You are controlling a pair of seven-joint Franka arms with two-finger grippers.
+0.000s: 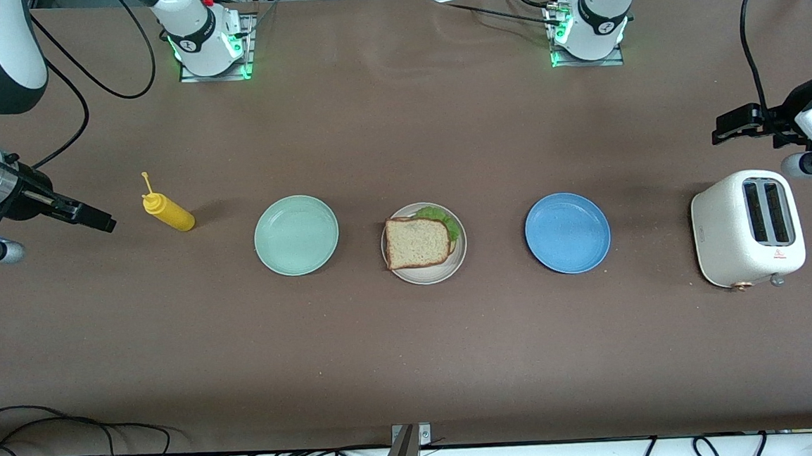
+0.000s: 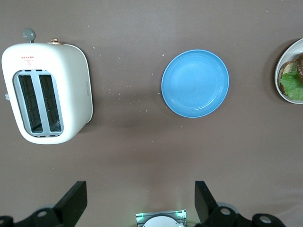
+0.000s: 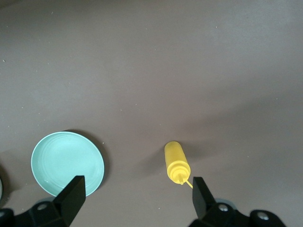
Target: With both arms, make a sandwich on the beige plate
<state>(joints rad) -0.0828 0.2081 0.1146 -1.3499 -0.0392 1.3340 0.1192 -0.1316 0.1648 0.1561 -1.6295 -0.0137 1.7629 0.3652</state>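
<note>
You had the sandwich (image 1: 417, 241) flat on the beige plate (image 1: 426, 276), lettuce poking toward 1 o'clock. The toaster (image 1: 746, 228) bore a red label, unreadable. Left gripper (image 2: 140, 201) and right gripper (image 3: 137, 198) hovered, fingers spread, holding nothing.

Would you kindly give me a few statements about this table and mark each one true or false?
1. The sandwich lies on the beige plate. True.
2. The blue plate holds a bread slice. False: it is bare.
3. The left gripper is open over the table by the toaster. True.
4. The mustard bottle stands between the blue and beige plates. False: it is toward the right arm's end, beside the green plate.
5. The right gripper holds the bottle. False: its fingers are open and hold nothing.
</note>
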